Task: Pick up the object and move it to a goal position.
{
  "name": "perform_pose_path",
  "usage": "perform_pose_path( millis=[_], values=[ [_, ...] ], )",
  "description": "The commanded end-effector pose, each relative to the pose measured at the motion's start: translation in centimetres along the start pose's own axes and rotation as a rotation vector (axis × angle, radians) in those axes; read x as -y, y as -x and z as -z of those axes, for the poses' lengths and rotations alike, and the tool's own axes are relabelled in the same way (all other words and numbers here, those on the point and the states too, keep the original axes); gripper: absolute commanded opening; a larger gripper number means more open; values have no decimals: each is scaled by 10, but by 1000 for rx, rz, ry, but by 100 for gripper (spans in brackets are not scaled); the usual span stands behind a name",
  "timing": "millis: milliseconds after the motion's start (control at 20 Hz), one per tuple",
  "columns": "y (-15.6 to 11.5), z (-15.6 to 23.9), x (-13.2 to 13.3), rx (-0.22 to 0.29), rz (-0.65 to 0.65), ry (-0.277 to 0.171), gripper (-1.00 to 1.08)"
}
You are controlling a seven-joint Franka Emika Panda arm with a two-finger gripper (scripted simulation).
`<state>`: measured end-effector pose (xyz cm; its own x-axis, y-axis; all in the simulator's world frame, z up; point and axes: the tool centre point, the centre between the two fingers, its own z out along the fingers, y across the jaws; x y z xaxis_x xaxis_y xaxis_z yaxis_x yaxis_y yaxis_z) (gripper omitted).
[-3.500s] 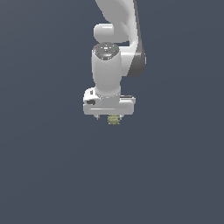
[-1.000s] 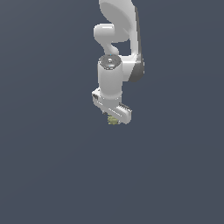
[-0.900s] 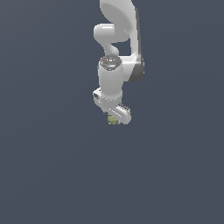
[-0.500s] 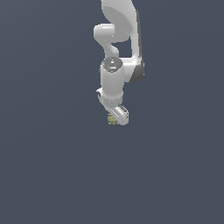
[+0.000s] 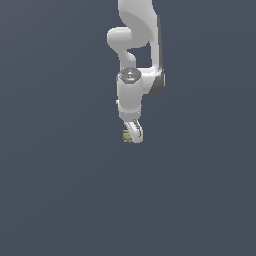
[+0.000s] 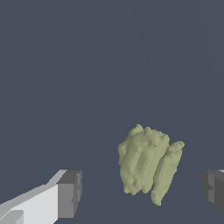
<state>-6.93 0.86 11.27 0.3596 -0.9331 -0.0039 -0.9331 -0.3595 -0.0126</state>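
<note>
The object [image 6: 148, 165] is a small olive yellow-green lump with ridged sides. In the wrist view it lies on the dark grey surface between my two fingers. My gripper [image 6: 142, 194] is open; the dark pads [image 6: 70, 193] stand apart from the object on both sides, with a wider gap on one side. In the exterior view the white arm hangs straight down over the middle of the scene. The gripper [image 5: 132, 136] is seen edge-on there, and only a sliver of the object [image 5: 126, 136] shows beside it, on the exterior view's left.
A plain dark grey surface [image 5: 60, 190] fills both views. No other objects, containers or edges show.
The hand has turned about its vertical axis, from broadside to edge-on in the exterior view. The object has stayed in the same spot under the hand.
</note>
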Motion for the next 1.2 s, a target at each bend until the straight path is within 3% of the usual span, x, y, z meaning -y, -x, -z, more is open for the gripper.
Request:
perform_pose_path(
  millis=[0, 600, 1150],
  values=[
    [3, -4, -4, -1, -68, 2, 100],
    [12, -16, -21, -5, -310, 10, 100],
    [13, -19, -24, -6, -361, 12, 100]
  ],
)
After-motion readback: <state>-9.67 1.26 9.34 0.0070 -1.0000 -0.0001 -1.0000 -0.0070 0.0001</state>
